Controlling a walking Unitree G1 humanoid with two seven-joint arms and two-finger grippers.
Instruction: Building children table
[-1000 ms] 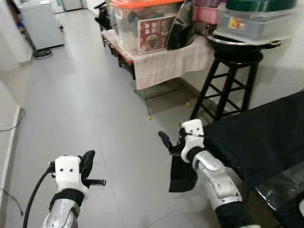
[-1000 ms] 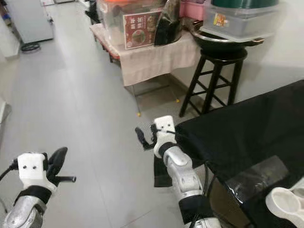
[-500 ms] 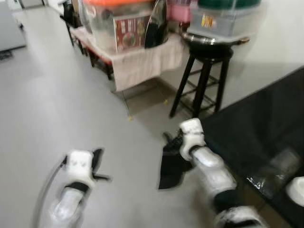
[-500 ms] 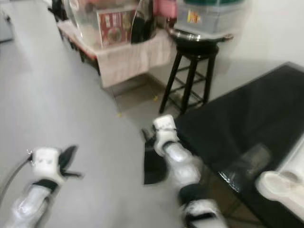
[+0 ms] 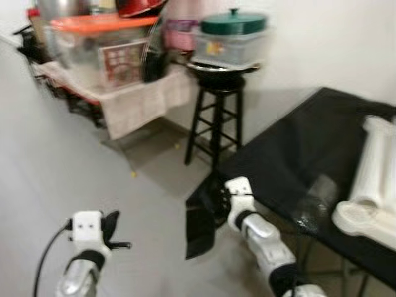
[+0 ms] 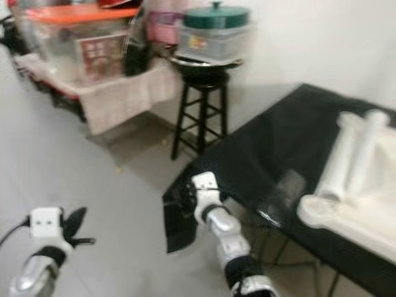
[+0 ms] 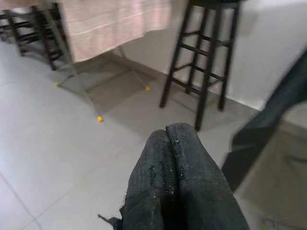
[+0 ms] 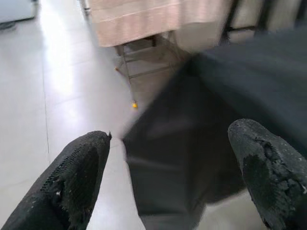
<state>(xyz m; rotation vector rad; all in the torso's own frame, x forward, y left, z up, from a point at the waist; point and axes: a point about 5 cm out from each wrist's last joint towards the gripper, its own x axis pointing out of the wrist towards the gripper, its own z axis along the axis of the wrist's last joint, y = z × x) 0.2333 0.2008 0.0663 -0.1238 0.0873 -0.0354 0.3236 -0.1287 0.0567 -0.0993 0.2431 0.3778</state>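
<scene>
White children's-table parts (image 6: pixel 346 179) lie on a table draped in black cloth (image 5: pixel 291 161) at my right. Among them are a round white leg and an upturned tabletop side by side, the tabletop with a round socket at its corner. My right gripper (image 5: pixel 218 197) hovers at the near left corner of that table, where the cloth hangs down. In the right wrist view its fingers (image 8: pixel 72 182) stand wide apart, open and empty. My left gripper (image 5: pixel 114 232) is held over the grey floor. Its fingertips (image 7: pixel 177 187) are pressed together, shut on nothing.
A black stool (image 5: pixel 216 124) carries a pan and a clear box with a green lid (image 5: pixel 232 37) against the white wall. Left of it, a low table with a beige cloth (image 5: pixel 133 102) holds a clear orange-lidded bin (image 5: pixel 99 43). Grey floor spreads to the left.
The camera has swung to the right, so the stool and low table slid left and the white parts came into view. Both arms keep roughly the same pose.
</scene>
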